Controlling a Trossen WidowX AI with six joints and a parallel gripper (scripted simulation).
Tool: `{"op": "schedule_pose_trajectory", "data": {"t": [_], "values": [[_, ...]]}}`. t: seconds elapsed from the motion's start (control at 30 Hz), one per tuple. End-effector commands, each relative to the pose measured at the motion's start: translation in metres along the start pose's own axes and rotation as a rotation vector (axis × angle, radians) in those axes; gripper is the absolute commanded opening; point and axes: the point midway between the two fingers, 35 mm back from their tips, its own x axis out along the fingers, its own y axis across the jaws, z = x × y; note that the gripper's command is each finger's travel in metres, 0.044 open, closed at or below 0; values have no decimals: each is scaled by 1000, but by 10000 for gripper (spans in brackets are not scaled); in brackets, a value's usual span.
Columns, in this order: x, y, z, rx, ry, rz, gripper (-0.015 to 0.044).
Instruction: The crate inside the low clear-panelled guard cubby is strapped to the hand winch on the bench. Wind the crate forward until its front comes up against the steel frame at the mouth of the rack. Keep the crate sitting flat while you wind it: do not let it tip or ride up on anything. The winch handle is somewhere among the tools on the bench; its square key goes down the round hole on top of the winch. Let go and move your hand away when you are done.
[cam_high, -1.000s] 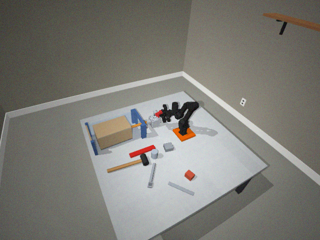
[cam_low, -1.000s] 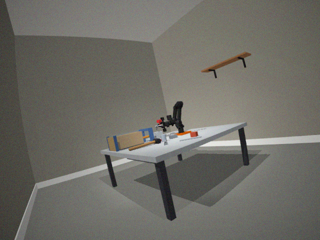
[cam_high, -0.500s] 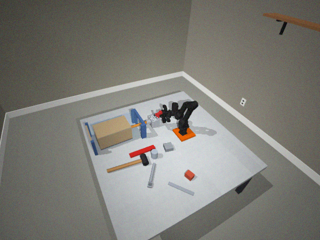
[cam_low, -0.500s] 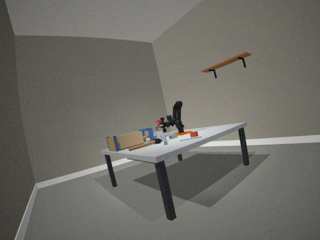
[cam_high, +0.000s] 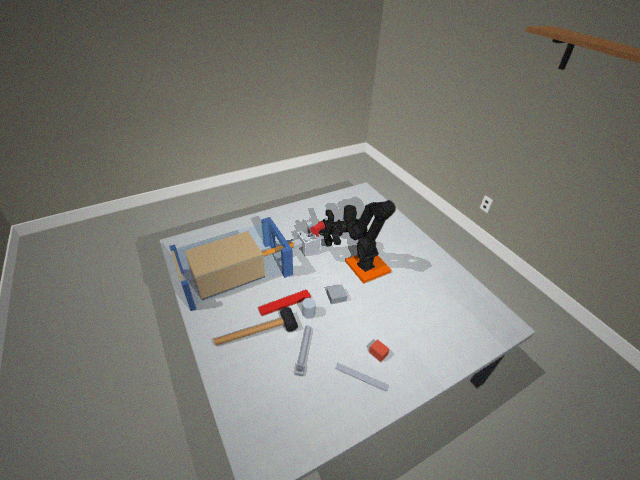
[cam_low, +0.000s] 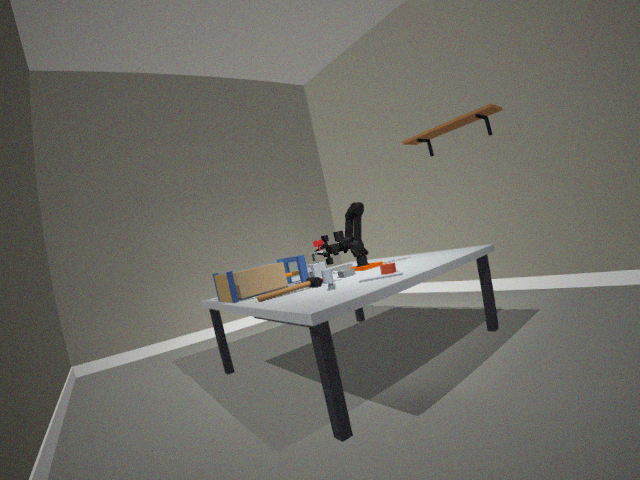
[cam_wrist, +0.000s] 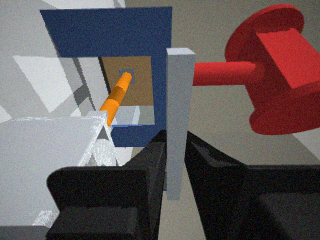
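Note:
My gripper is shut on the grey bar of the winch handle, whose red knob sticks out sideways. It holds the handle close above the pale winch. The square key is not clear, and I cannot tell how it lines up with the round hole. The tan crate sits flat in the cubby. A gap separates its front from the blue frame. The orange strap runs through the frame to the winch.
On the bench lie a red bar, a mallet, a grey cylinder, a grey block, a wrench-like tool, a flat grey strip and a red block. The arm's orange base stands beyond them.

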Motion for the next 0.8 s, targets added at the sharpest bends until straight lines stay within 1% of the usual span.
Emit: {"op": "schedule_pose_trajectory", "data": {"t": [0.0, 0.77], "values": [[0, 1, 0, 2, 0, -2, 0], [0, 5, 0, 2, 0, -2, 0]]}}
